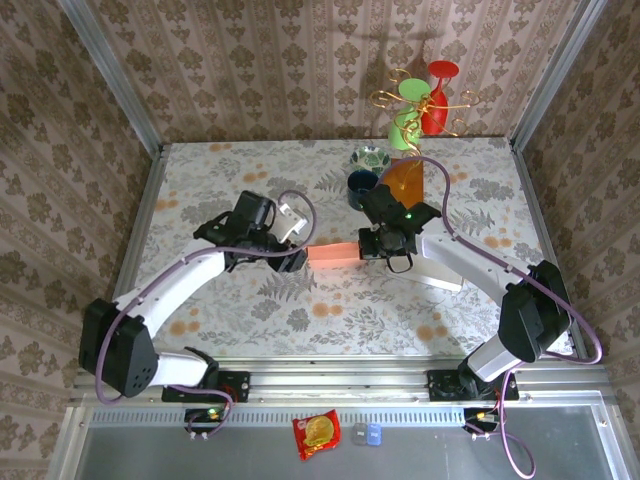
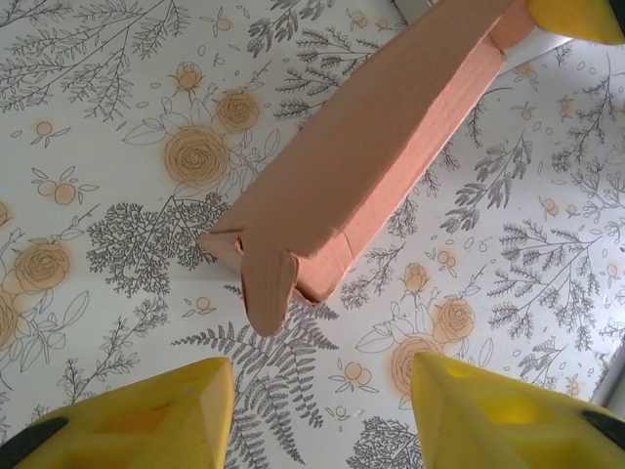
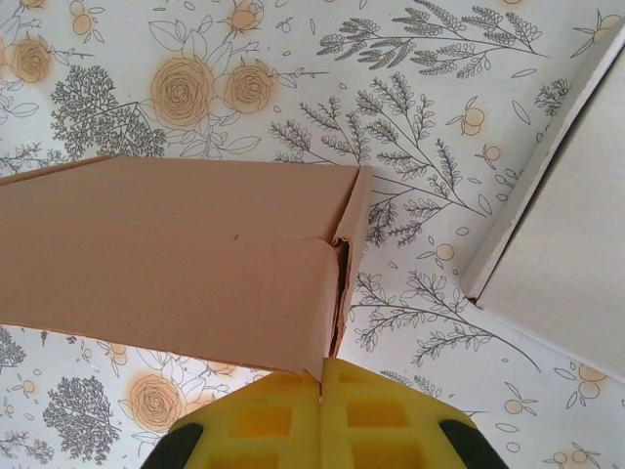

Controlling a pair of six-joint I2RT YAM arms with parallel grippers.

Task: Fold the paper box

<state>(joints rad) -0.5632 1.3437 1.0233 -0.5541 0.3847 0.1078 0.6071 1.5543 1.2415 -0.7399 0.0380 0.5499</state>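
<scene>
The paper box (image 1: 334,254), a long salmon-coloured carton, is held up over the middle of the floral table (image 1: 250,310), stretched left to right between the 2 arms. The right gripper (image 1: 368,247) is at the box's right end. In the right wrist view its 2 yellow pads (image 3: 254,425) are pressed flat together, and the corner of the end panel of the box (image 3: 166,254) runs into the seam between them, so this gripper (image 3: 320,415) is clenched on the cardboard. In the left wrist view, 1 of those yellow fingers (image 2: 576,15) shows at the far end of the box (image 2: 361,166). The left gripper (image 1: 297,258) sits just beside the box's left end. Seen from its own wrist, its 2 yellow fingers (image 2: 146,415) stand well apart with bare tabletop between them, so this gripper (image 2: 322,410) is released and grasps nothing. The near end of the box is not closed: a rounded tuck flap (image 2: 269,293) sticks out from it toward the fingers, and the side flaps leave a dark gap. A flat white board (image 3: 576,244) lies on the table to the right of the box, apart from it.
</scene>
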